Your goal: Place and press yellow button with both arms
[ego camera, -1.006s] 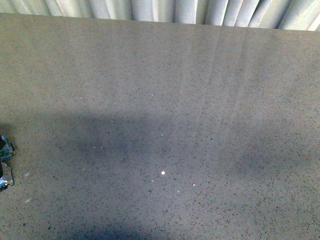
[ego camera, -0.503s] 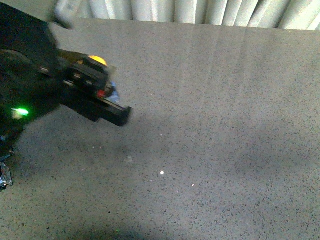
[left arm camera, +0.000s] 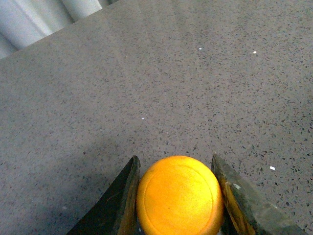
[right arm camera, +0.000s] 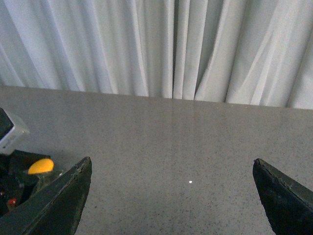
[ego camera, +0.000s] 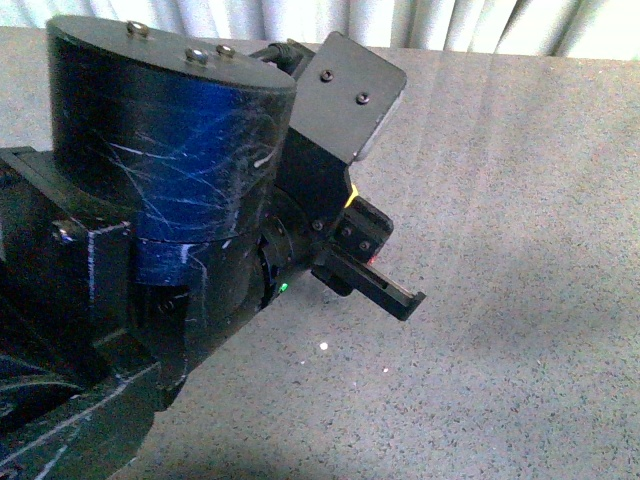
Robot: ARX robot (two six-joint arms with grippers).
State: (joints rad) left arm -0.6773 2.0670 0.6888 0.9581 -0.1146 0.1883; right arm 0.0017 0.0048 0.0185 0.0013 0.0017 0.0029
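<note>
Gripping the yellow button (left arm camera: 180, 196) from both sides, your left claw (left arm camera: 175, 160) holds it over the worktop (left arm camera: 146, 73); your right claw (right arm camera: 171, 164) gapes wide, empty. It likely handles light and rigid, the domed cap slick, so hold below the cap.

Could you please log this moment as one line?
left gripper: shut on button; right gripper: open, empty; button: held over table; press: not yet

Orange-yellow button cap (left arm camera: 179, 195); grey table (left arm camera: 146, 83) speckled dark with white flecks; pale, perhaps white, curtain (right arm camera: 171, 49); black left arm (ego camera: 170, 190), bluish sheen.
</note>
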